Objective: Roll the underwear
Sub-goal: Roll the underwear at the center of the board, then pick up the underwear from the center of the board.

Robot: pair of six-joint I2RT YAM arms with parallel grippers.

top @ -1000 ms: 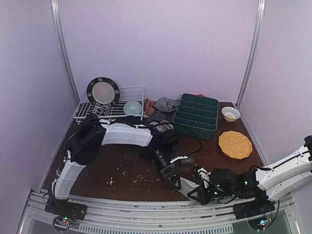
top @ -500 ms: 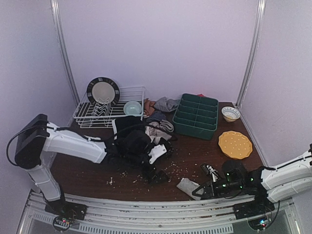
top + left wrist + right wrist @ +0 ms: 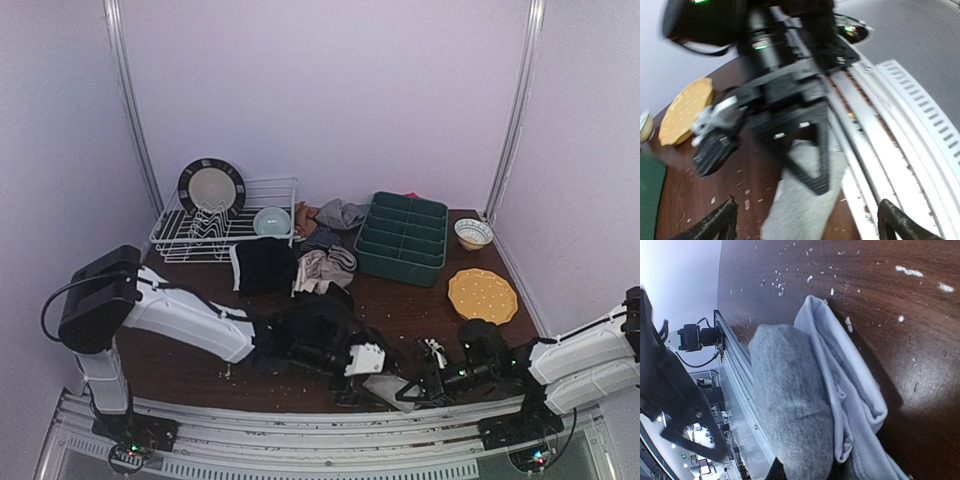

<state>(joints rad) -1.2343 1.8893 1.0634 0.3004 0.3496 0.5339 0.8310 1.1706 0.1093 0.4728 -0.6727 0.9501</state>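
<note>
A light grey underwear [image 3: 384,386] lies folded at the table's front edge. My right gripper [image 3: 408,391] is shut on its right end; the left wrist view shows those black fingers [image 3: 812,167] pinching the cloth [image 3: 802,205]. In the right wrist view the grey underwear [image 3: 800,405] lies folded in the middle of the frame, with a black fingertip of my right gripper [image 3: 807,474] at its lower end. My left gripper [image 3: 355,390] hangs open just left of it, its fingertips [image 3: 722,220] wide on either side of the cloth without touching it. More underwear lies at the back: a black one [image 3: 265,265], a beige-pink one [image 3: 320,270] and a grey heap [image 3: 338,214].
A white dish rack [image 3: 270,190] with a plate [image 3: 211,187] and a teal bowl [image 3: 271,221] stands back left. A green divided tray [image 3: 403,237], a small bowl [image 3: 473,233] and a yellow plate [image 3: 483,296] sit on the right. Crumbs dot the table; a metal rail [image 3: 300,450] runs along the front.
My left arm has swung from the middle of the table down to the front edge, bringing its open gripper beside the grey underwear. The right gripper has kept its hold on the cloth.
</note>
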